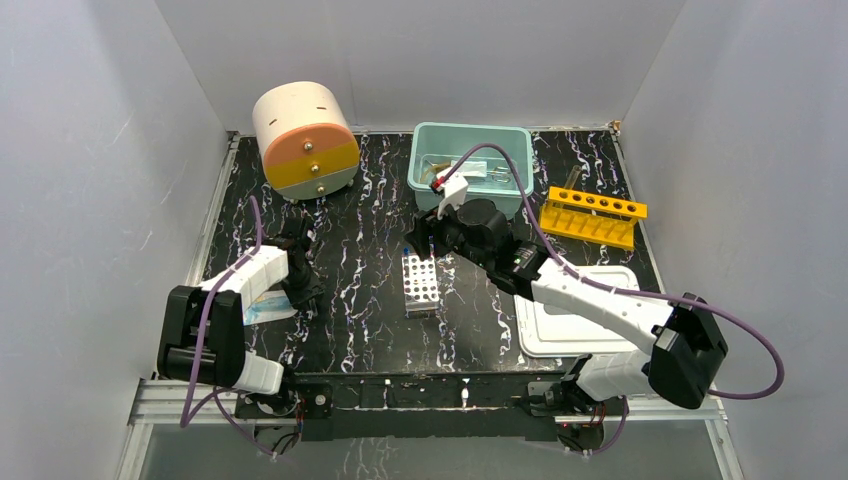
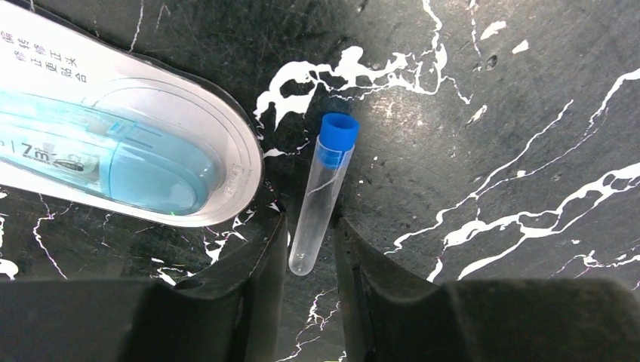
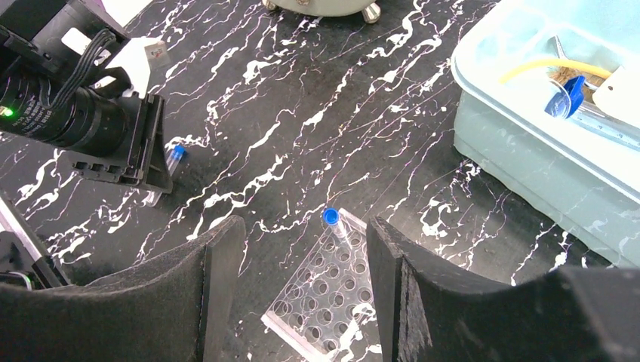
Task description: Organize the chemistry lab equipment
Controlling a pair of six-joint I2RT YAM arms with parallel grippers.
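Narrowly apart around just the round end of the blue-capped tube [image 2: 323,181], the left gripper [image 2: 309,241] may squirt it along the counter [image 2: 490,113].

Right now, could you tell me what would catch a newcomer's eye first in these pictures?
The big cream-and-orange drum at the back left of the black marbled table stands out first, with the teal bin and yellow rack to its right. Nearer, a blue-capped tube lies flat between the left gripper's fingers.
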